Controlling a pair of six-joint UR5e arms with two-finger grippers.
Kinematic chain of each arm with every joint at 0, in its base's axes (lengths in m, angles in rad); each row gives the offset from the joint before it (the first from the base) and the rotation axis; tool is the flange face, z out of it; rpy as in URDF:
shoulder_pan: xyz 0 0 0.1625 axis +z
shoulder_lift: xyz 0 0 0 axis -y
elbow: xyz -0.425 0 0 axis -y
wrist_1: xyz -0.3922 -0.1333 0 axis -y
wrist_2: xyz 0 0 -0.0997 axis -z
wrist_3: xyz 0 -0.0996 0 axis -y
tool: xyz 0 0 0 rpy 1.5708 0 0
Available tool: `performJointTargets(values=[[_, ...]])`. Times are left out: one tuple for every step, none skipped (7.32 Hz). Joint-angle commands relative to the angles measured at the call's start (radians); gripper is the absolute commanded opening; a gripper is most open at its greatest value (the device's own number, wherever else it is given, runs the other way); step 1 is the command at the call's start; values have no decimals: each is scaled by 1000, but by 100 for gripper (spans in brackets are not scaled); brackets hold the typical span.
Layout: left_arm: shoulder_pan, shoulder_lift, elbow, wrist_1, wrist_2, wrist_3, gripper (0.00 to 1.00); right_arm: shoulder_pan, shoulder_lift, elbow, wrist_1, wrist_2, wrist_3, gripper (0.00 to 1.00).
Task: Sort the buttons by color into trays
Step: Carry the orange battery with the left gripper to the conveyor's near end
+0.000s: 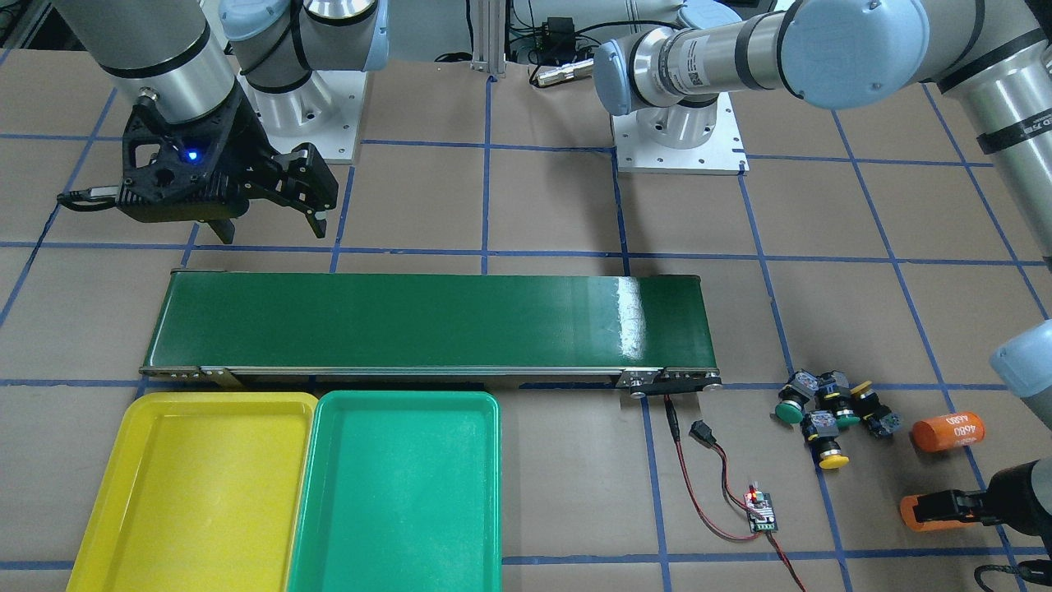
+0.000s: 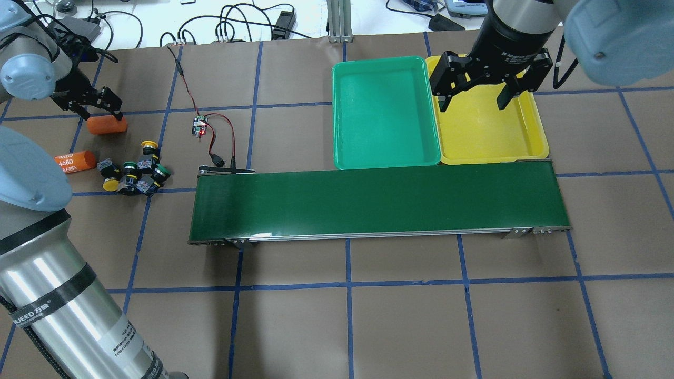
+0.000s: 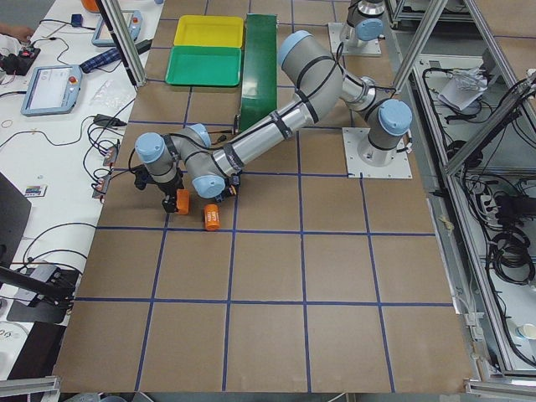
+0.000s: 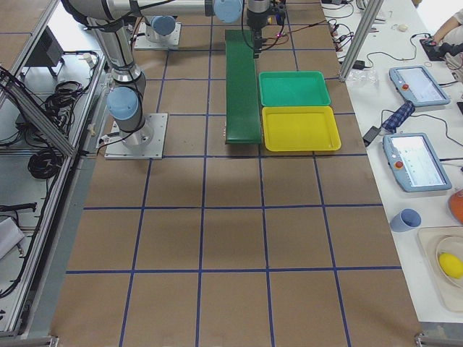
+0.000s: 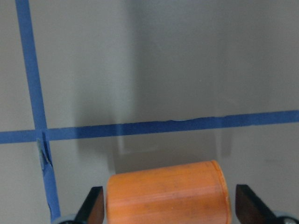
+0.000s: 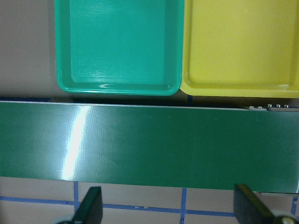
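Observation:
Four buttons (image 1: 828,415) lie in a tight cluster on the table beyond the conveyor's end, two with yellow caps and two with green; they also show in the overhead view (image 2: 132,172). The yellow tray (image 1: 189,485) and the teal-green tray (image 1: 394,485) stand side by side along the belt, both empty. My left gripper (image 2: 101,113) is open and straddles an orange cylinder (image 5: 168,196) on the table, apart from the buttons. My right gripper (image 1: 271,226) is open and empty, held above the belt's tray end.
The long dark-green conveyor belt (image 2: 379,200) lies across the middle of the table. A second orange cylinder (image 2: 75,161) lies beside the button cluster. A small controller board (image 2: 198,126) with red and black wires sits near the belt's end.

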Motion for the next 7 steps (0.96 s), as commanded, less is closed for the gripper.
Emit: performJointTargets(values=[[2, -4, -10, -7, 2, 1, 100, 0, 0, 0, 1, -1, 0, 100], [3, -12, -11, -13, 4, 1, 100, 0, 0, 0, 1, -1, 0, 100], [3, -16, -2, -30, 5, 1, 100, 0, 0, 0, 1, 0, 0, 100], [3, -18, 1, -48, 7, 1, 36, 0, 2, 0, 1, -1, 0, 100], [0, -7, 1, -58, 4, 1, 0, 0, 0, 2, 1, -1, 0, 100], [-12, 20, 2, -106, -5, 1, 0, 0, -3, 12, -2, 0, 0, 100], [-26, 69, 4, -146, -7, -5, 0, -2, -9, 27, -6, 0, 0, 100]])
